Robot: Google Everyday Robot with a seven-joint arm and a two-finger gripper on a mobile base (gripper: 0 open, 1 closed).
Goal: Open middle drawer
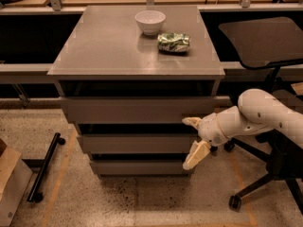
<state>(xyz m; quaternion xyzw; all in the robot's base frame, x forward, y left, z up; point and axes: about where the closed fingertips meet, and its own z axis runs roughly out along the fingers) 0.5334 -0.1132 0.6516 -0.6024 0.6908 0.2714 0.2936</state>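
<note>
The grey cabinet [109,51] has three stacked drawers. The middle drawer [135,144] has a plain flat front of medium height and looks shut or nearly shut, with a dark gap above it. My gripper [194,139] is at the right end of that front. It is open, with one cream finger [191,122] above the drawer's top edge and the other [196,155] below its bottom edge. The white arm [255,115] reaches in from the right.
A white bowl [150,21] and a crumpled green bag [173,42] sit on the cabinet top. A black office chair [265,46] stands at the right, behind the arm. A black bar [45,167] lies on the floor at the left, next to a cardboard box [9,183].
</note>
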